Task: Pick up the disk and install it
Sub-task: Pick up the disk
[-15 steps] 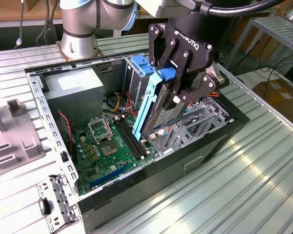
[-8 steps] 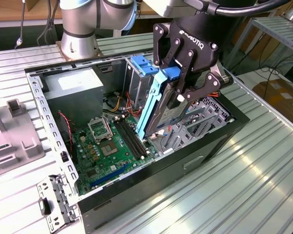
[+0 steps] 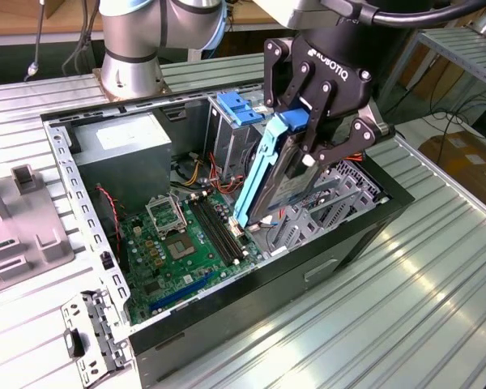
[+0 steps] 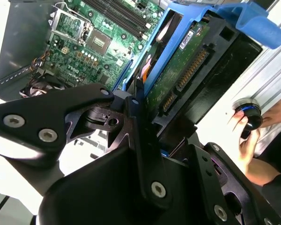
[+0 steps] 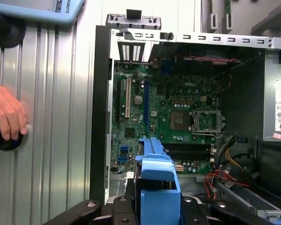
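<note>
The disk (image 3: 257,170), a silver drive in a bright blue carrier, hangs steeply tilted on edge over the open computer case (image 3: 62,159). My gripper (image 3: 306,156) is shut on it near its upper end. The disk's lower end reaches down beside the metal drive cage (image 3: 336,194), just above the motherboard (image 3: 178,243). In the second wrist view the disk's green circuit side (image 4: 182,70) runs away from the black fingers (image 4: 136,105). The first wrist view has the blue carrier (image 5: 157,180) between the finger links, above the motherboard (image 5: 178,112).
A grey power supply box (image 3: 121,146) and a light-blue latch (image 3: 239,108) sit at the case's back. A grey fixture (image 3: 24,223) stands at the exterior view's left, and a loose metal bracket (image 3: 89,336) lies by the case. A person's hand (image 5: 7,112) rests on a black knob.
</note>
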